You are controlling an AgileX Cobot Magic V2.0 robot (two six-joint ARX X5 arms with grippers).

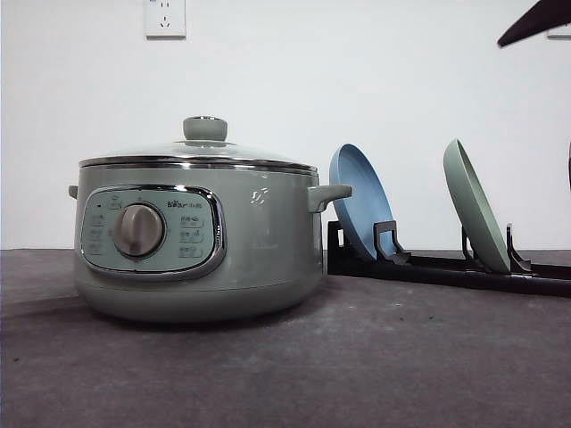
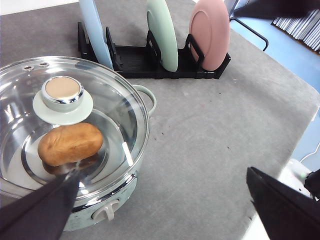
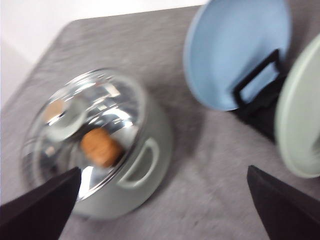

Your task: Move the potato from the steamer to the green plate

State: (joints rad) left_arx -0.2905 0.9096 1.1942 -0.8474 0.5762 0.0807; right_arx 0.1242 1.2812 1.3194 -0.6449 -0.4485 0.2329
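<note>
Both end effectors (image 2: 165, 210) (image 3: 165, 210) spread, aloft.

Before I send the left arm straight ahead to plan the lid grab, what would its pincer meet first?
Probably the glass lid near its rim, not the bare grey table just beside the steamer. The open left pincer straddles the pot's edge, so one finger may clip the lid rim; depth is unclear.

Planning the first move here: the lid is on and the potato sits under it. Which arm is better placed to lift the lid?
Left, probably. Its open tool hangs over the steamer's edge, to one side of the lid knob over the potato. The right tool sits nearer the green plate.
</note>
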